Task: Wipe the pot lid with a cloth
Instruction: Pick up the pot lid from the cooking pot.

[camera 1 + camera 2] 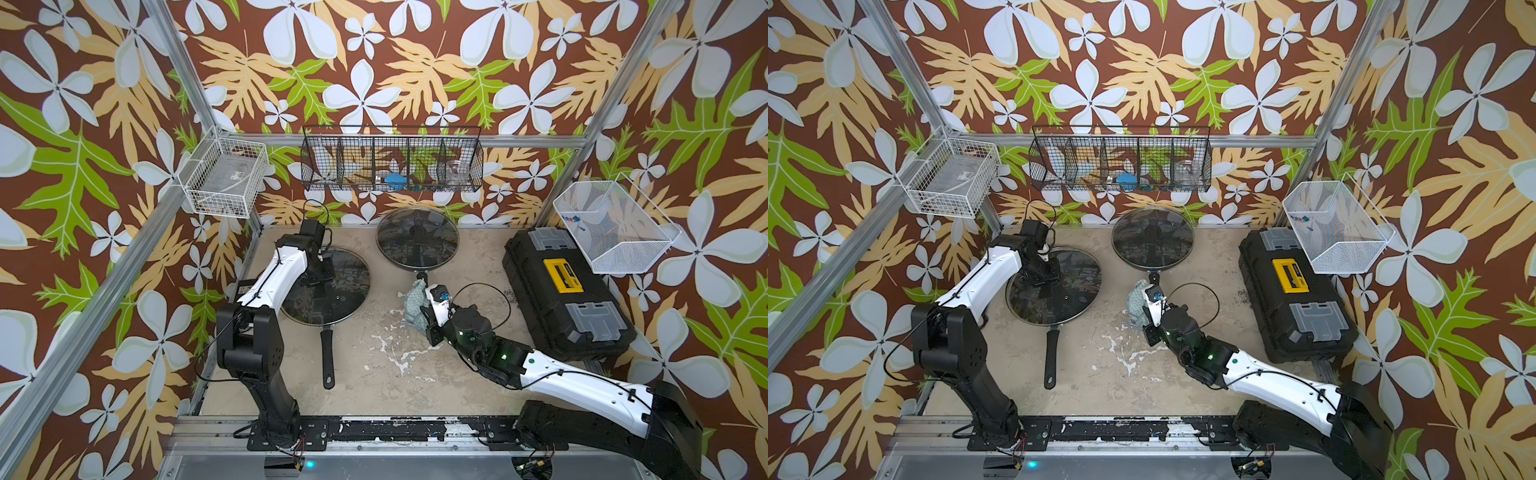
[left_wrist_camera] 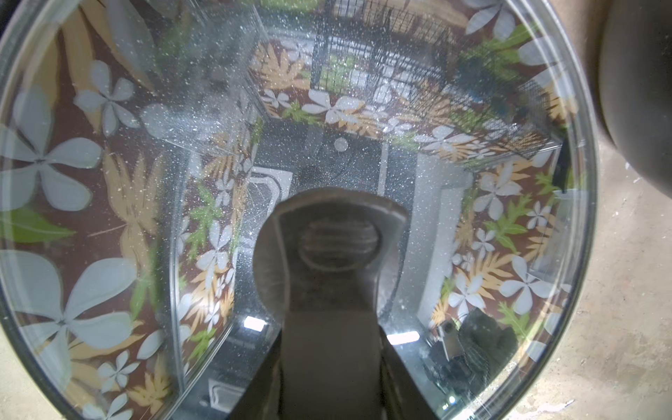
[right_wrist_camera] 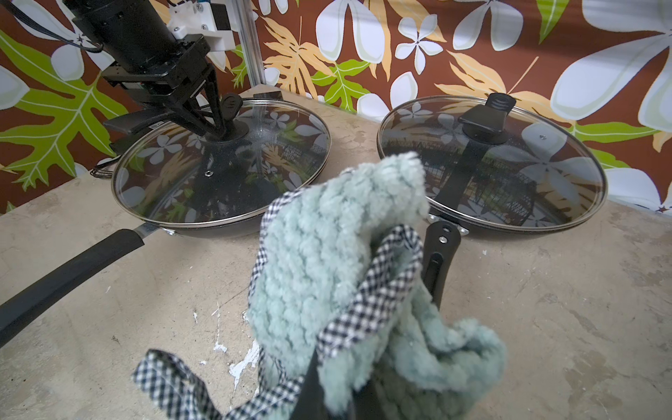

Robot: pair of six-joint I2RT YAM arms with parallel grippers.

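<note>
Left gripper [image 3: 217,131] is clamping the knob [image 3: 232,105] of the glass lid [image 3: 262,171], so we are holding it steady; right gripper [image 1: 428,309] is pinching the cloth [image 3: 320,247] for wiping.

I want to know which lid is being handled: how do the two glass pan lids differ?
The left lid has the left gripper with jaws shut on its knob; the far lid has its knob free. The left lid's pan shows a long handle in full; the far lid's pan handle is partly behind the cloth. Both are round glass lids with metal rims, resting on black pans.
</note>
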